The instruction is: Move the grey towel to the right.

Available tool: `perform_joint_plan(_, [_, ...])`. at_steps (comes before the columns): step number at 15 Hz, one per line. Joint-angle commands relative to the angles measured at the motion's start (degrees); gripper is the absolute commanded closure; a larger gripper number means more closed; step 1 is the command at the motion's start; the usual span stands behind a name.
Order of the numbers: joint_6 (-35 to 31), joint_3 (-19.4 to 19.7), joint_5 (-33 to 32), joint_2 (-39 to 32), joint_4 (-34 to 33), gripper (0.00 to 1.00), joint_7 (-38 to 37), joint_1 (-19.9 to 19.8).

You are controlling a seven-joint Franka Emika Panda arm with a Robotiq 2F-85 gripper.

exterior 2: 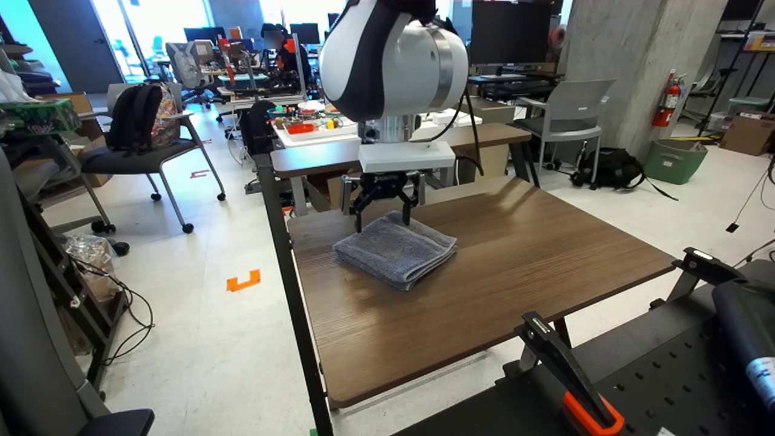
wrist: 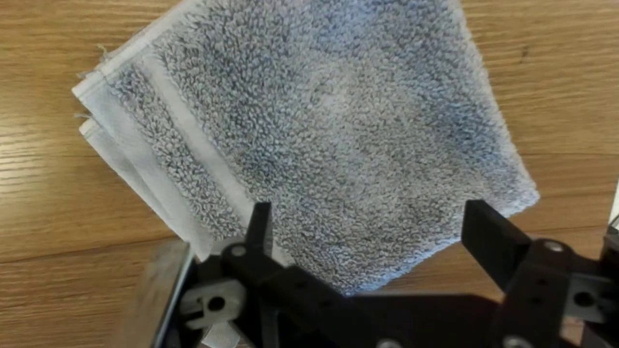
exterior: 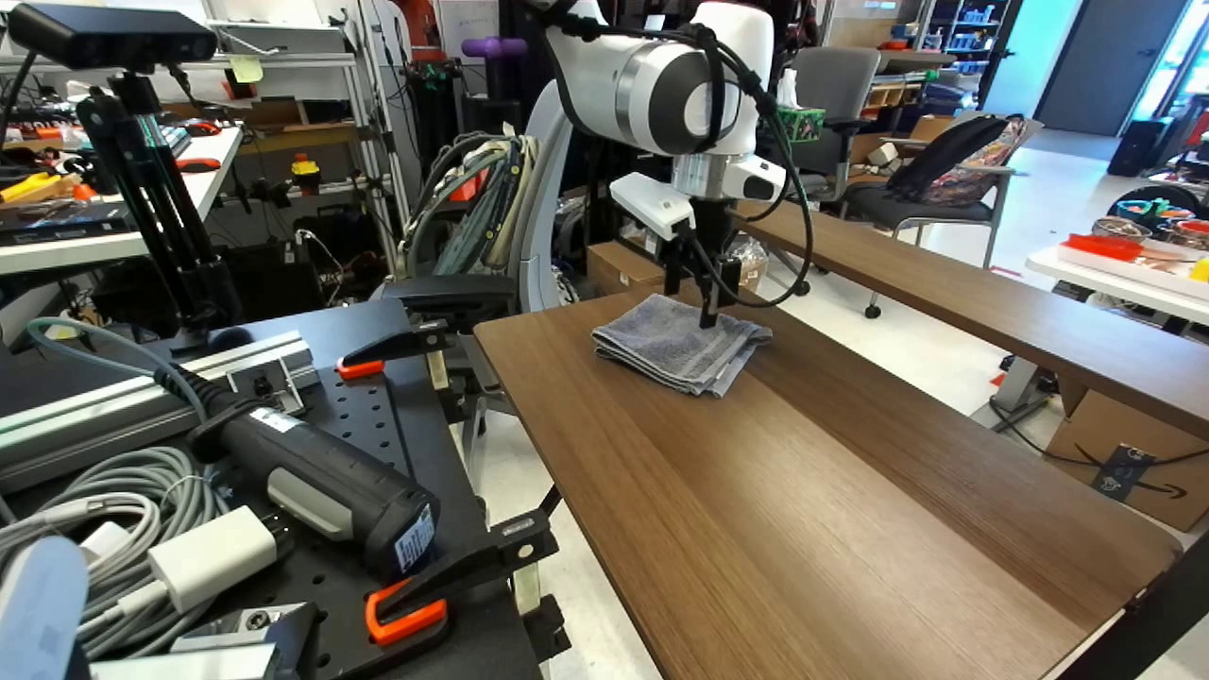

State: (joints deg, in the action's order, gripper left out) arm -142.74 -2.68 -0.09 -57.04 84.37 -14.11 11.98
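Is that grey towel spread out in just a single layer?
No, the grey towel is folded, with stacked layers showing along its edge in an exterior view.

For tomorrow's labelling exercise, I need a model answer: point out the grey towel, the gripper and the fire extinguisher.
Grey towel (wrist: 338, 135): wrist view, middle of its upper face.
Gripper (exterior 2: 382, 223): in an exterior view, midway between its fingertips.
Fire extinguisher (exterior 2: 668, 104): in an exterior view, middle of its red body.

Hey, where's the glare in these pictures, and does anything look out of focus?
In the wrist view, bright glints streak the table at the left edge, the grey towel shows crisp loops, and the pale piece beside the claw is blurred; in an exterior view, the far windows are blown out.
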Motion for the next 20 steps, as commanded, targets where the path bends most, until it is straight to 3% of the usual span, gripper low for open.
perform_joint_plan(1, [2.4, 2.2, -0.2, -4.1, -5.8, 0.00, -2.1, 1.9])
perform_joint_plan(8, [3.6, 4.6, -0.9, -8.1, -10.2, 0.00, -3.4, 2.4])
perform_joint_plan(20, [9.0, 9.8, -2.0, -11.5, -15.4, 0.00, -5.6, -0.1])
